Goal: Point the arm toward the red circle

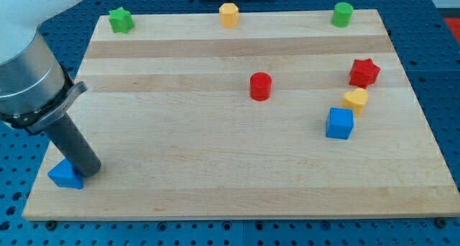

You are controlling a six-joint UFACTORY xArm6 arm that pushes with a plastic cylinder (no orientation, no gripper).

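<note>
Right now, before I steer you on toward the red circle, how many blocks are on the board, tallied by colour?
Red: 2, the red circle and the red star
Green: 2, the green star and the green cylinder
Yellow: 2, the yellow hexagon and the yellow heart
Blue: 2, the blue cube and the blue triangle, which my tip touches
Total: 8

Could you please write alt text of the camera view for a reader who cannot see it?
My tip rests at the wooden board's lower-left corner, touching a blue triangular block, far from the red cylinder block near the centre. A red star block, yellow heart block and blue cube cluster at the view's right.
</note>
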